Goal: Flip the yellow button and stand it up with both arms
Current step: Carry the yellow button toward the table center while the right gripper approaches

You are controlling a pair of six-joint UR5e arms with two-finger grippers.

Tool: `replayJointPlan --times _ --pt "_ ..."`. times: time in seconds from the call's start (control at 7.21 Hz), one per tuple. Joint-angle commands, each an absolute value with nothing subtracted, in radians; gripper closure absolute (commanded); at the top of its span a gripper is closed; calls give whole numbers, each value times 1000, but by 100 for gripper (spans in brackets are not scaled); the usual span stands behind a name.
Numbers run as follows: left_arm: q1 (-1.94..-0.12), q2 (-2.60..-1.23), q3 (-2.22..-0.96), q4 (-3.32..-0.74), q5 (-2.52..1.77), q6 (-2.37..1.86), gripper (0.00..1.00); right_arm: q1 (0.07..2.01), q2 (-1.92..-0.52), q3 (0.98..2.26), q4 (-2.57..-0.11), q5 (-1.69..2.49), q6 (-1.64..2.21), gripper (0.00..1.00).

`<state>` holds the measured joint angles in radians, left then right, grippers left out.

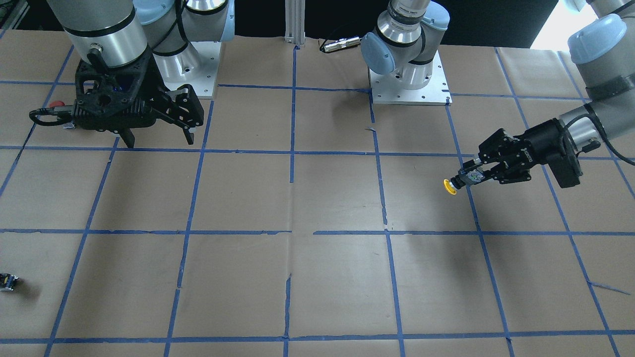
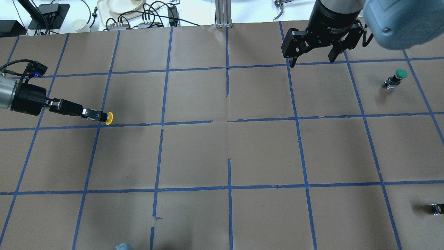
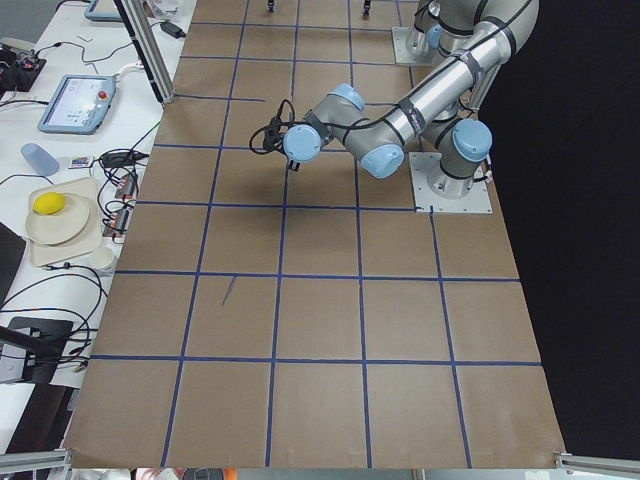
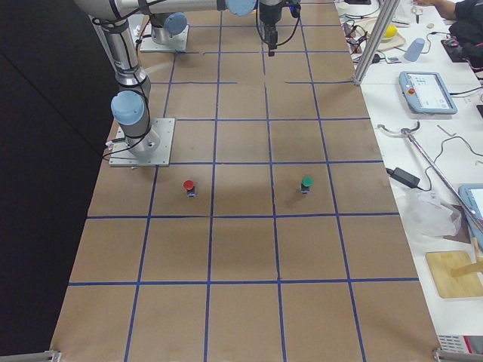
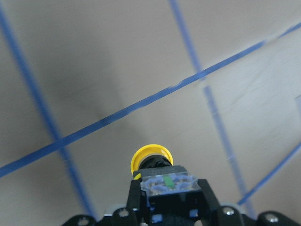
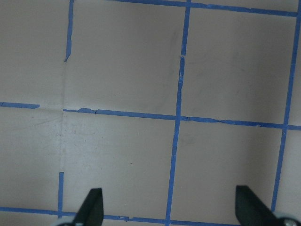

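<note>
So the yellow button (image 1: 450, 187) was up off the table, held sideways by the left gripper (image 1: 471, 176), which was clamped on its short black body with the cap poking out toward the middle. The right gripper (image 2: 312, 61) hung over its own side with the jaws spread wide and nothing in them. My guess is the button's light, hard plastic with a slick rounded cap, so the squarish body is the place to pinch. For a handover there isn't much of it left showing. The surface was flat brown paper (image 1: 337, 198) gridded with blue tape, torn in spots. A green-capped button (image 2: 399, 75) and a red-capped one sat well apart on the robot's right, and a cluttered bench (image 2: 194, 10) ran along the far edge.
</note>
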<state>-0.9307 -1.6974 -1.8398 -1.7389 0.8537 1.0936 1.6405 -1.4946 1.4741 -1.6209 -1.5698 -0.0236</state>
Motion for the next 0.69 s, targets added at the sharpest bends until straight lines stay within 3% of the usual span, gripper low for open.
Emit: replayJointPlan --times 0.0,0.55 --pt "-952 -1677 -1850 -2062 553 1107 82 1631 -1494 1473 -1621 -1566 -20 0" --pt "-1247 -1625 -1916 -2256 136 1104 84 1369 -1494 1500 -1392 -986 -28 0"
